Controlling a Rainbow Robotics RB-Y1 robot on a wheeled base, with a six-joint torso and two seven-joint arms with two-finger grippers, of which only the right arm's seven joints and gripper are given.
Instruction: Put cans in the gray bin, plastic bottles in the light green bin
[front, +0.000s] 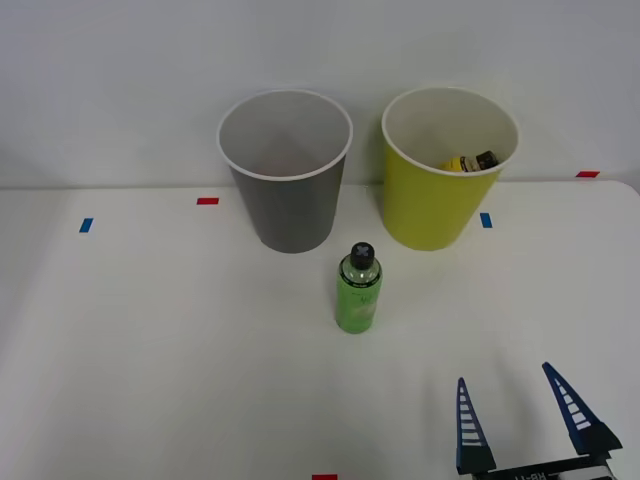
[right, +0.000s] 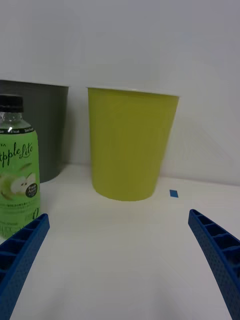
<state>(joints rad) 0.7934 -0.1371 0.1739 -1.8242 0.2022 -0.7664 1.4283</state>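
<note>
The right gripper hangs with fingers spread, empty. The green bottle stands upright ahead and to its left, probably still beyond reach.

Right tool low, fingers spread.

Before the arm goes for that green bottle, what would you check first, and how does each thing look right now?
1. Right gripper open and holding nothing: ok.
2. Green bottle upright on the table, cap on: ok.
3. Gripper lined up with the bottle: not ok; it hangs nearer the robot and off to the right of it.
4. Light green bin upright, mouth open: ok.
5. Room left in that bin: ok; a yellow bottle already lies inside, with space beside it.
6. Gray bin out of the carry path: cannot tell; it stands close beside the other bin.
</note>
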